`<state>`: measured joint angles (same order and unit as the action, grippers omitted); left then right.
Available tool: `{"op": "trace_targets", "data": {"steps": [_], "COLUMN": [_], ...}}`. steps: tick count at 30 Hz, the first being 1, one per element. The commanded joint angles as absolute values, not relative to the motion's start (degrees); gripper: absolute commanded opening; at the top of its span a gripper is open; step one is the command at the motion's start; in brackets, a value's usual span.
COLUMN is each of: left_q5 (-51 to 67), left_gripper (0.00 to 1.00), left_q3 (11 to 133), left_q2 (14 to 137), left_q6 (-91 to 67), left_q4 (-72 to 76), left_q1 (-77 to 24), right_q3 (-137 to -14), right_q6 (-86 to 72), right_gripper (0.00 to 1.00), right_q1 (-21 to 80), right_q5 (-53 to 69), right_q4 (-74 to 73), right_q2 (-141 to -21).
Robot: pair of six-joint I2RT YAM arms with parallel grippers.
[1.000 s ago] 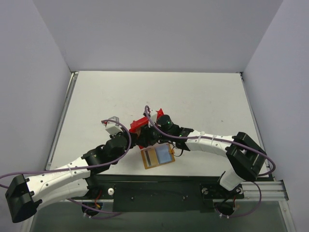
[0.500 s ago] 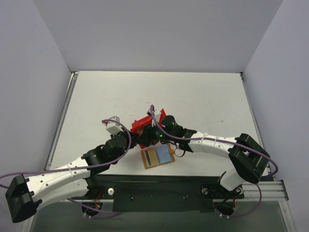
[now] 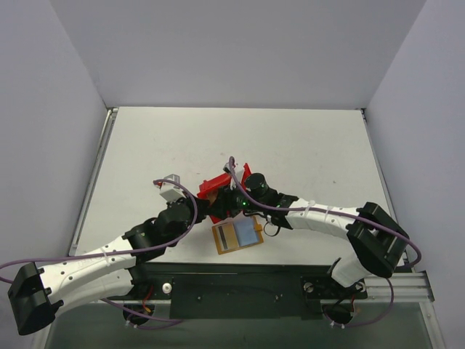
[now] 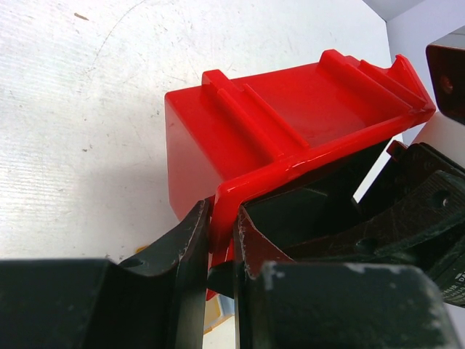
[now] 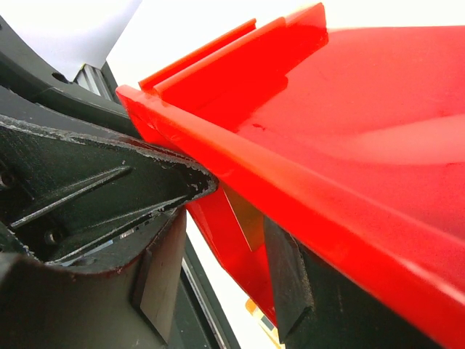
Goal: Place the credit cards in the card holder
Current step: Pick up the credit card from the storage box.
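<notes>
One credit card [image 5: 247, 214] is sitting between our partly open right gripper [image 5: 225, 273], left gripper [image 4: 221, 225] pinching the red bin [image 4: 290, 102]; near card holder [image 3: 237, 235] is lying open, seemingly unfilled.

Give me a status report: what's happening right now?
Left gripper shut on red bin rim. Right gripper open astride its wall. Card holder lies open nearby.

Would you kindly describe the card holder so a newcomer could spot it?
Look at the near edge of the white table, about midway across. On the near side of the red bin lies the card holder: flat, orange-tan, with a light blue panel.
</notes>
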<state>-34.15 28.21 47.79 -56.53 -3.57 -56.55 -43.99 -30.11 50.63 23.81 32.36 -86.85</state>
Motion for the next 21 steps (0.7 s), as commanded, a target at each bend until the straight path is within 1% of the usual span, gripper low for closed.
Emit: {"op": "trace_targets", "data": {"steps": [1, 10, 21], "left_q5": [-32.6, -32.6, -32.1], "left_gripper": [0.0, 0.0, 0.0], "left_q3": [31.6, 31.7, 32.1], "left_q2": [44.0, 44.5, 44.5], "left_q6": [-61.3, -61.4, -61.3], "left_q4": [7.4, 7.1, 7.4], "left_q1": [-57.1, -57.1, -57.0], "right_q3": [-41.9, -40.7, -42.2], "right_q6": [-30.5, -30.5, -30.9], "right_gripper": [0.41, 0.41, 0.41], "right_q1": [46.9, 46.7, 46.6], "right_q5": [12.3, 11.4, 12.9], "right_q4": [30.8, 31.6, 31.6], "right_q2": [-85.7, -83.8, -85.6]}}
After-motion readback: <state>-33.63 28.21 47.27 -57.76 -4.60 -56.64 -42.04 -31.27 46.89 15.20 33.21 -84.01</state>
